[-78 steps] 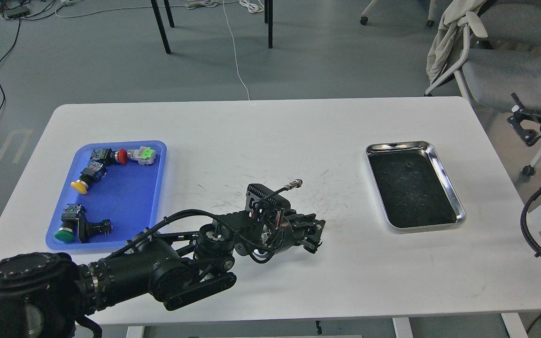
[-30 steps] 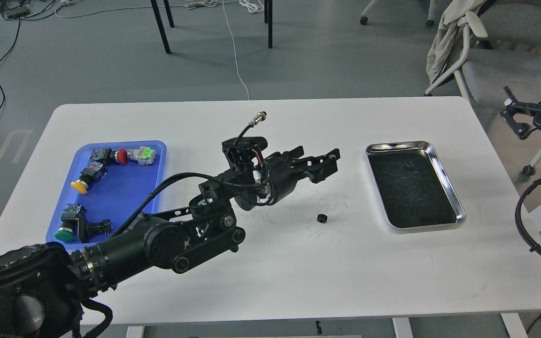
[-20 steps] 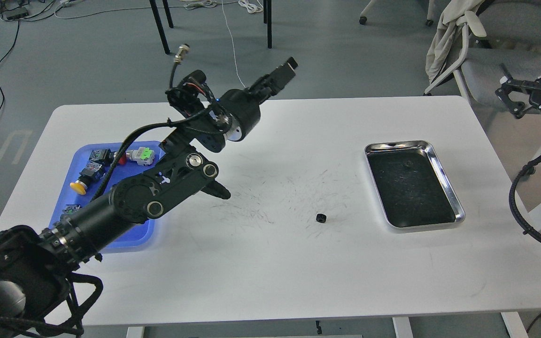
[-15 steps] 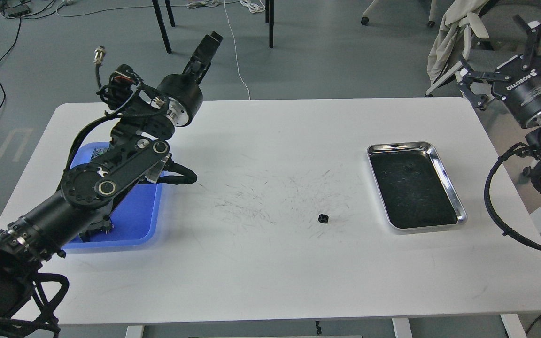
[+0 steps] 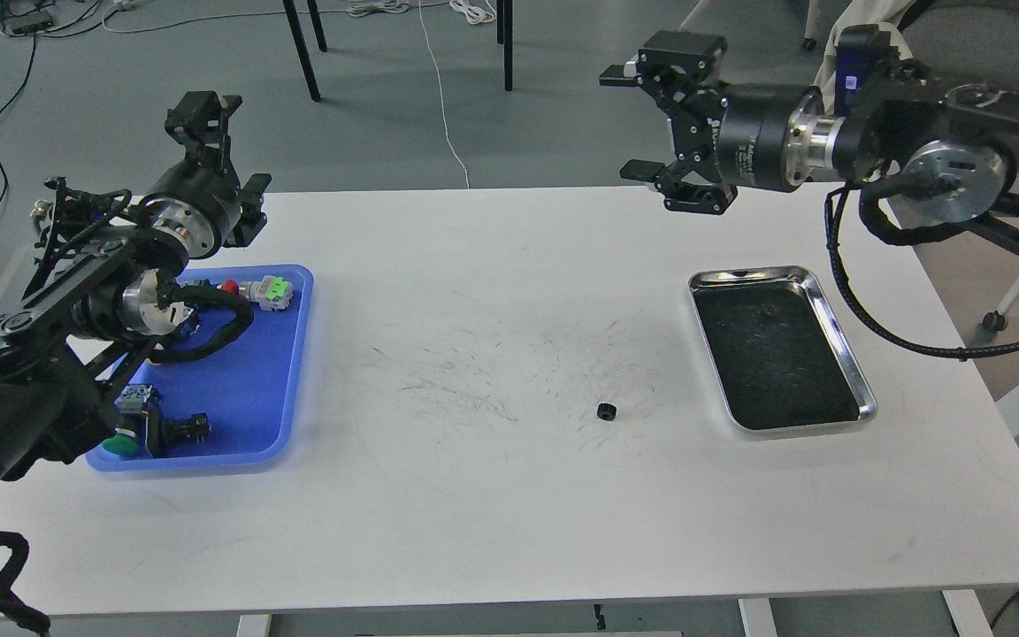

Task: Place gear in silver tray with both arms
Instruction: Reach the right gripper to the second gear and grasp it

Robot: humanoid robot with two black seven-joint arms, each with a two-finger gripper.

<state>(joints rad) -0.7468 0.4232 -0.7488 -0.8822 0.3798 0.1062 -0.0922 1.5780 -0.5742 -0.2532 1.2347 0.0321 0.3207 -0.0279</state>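
The gear point(image 5: 607, 411) is a small black toothed wheel lying loose on the white table, right of centre. The silver tray point(image 5: 748, 275) stands about a hand's width to its right, with a shiny rim and a dark scratched bottom, and holds only specks. My left gripper point(image 5: 231, 155) is raised over the table's far left corner, above the blue tray, open and empty. My right gripper point(image 5: 632, 122) hangs in the air over the table's far edge, behind the silver tray. Its fingers point left and are spread open and empty. Both are far from the gear.
A blue plastic tray point(image 5: 244, 389) at the left holds several push-button switches, partly hidden by my left arm. Grey office chairs point(image 5: 961, 133) stand beyond the table's right corner. Chair legs and cables are on the floor behind.
My left gripper left the gear on the table, rose and swung back to the far left. My right arm came in from the right edge, above the table's far side.
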